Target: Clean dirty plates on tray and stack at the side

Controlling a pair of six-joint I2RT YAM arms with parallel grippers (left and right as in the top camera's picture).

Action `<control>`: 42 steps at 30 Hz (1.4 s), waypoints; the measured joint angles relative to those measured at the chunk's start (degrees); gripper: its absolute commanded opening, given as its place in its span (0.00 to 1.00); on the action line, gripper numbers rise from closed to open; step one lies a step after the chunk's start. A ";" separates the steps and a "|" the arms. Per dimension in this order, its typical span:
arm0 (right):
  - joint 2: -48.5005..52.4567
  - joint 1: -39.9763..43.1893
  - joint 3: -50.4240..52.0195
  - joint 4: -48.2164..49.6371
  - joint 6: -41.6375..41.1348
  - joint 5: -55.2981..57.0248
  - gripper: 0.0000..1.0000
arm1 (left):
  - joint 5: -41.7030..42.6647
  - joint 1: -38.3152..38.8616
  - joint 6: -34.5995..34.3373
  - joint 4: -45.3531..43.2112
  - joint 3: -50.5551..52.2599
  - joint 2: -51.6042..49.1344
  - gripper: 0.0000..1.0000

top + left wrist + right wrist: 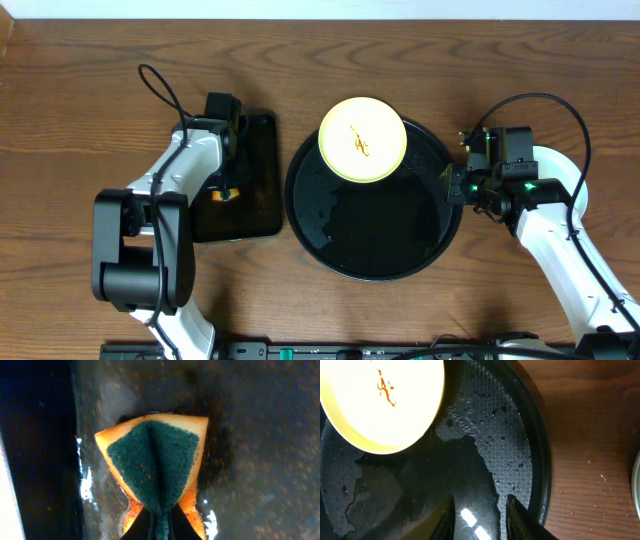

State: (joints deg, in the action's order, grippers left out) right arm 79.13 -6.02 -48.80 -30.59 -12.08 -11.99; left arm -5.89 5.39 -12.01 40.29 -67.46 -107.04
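The right gripper (480, 522) has its jaws spread just over the wet round tray (517, 435), near its rim. Beyond them, to the left, lies the yellow plate (375, 410), a brown smear at its centre. The left gripper (159, 527) pinches a folded sponge (155, 465), with the rectangular tray (260, 435) beneath.

Your table (90, 70): brown wood, visible grain, matt. Round tray (330, 235): black, glossy, looks plastic; floor finely pebbled, wet patches and droplets catching light. Yellow plate (382, 155): smooth, faint sheen, thin brown smear in centre. Sponge (155, 460): rough dark-green scouring face over orange porous foam. Rectangular tray (262, 190) under it: black, shiny, wet. Arm shells (555, 225): smooth white plastic, you'd say.
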 measured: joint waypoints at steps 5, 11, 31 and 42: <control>0.00 0.00 0.00 0.00 0.02 0.00 0.32 | 6.16 -0.28 -0.02 0.96 0.04 4.07 0.07; 0.00 0.00 0.00 -0.04 0.00 0.00 0.32 | 18.56 -4.39 -0.04 -1.16 0.04 11.10 0.07; 0.00 0.00 0.00 -1.33 0.02 0.00 0.30 | 34.53 -12.50 0.20 -0.20 0.02 -3.19 0.07; 0.00 0.00 0.00 -1.40 0.02 0.00 0.30 | 26.29 -12.37 -1.90 2.43 -0.17 -0.74 0.07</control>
State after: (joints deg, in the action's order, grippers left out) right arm 79.13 -6.02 -48.80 -31.99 -12.05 -11.99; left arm 20.40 -6.98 -13.91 42.72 -67.64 -107.79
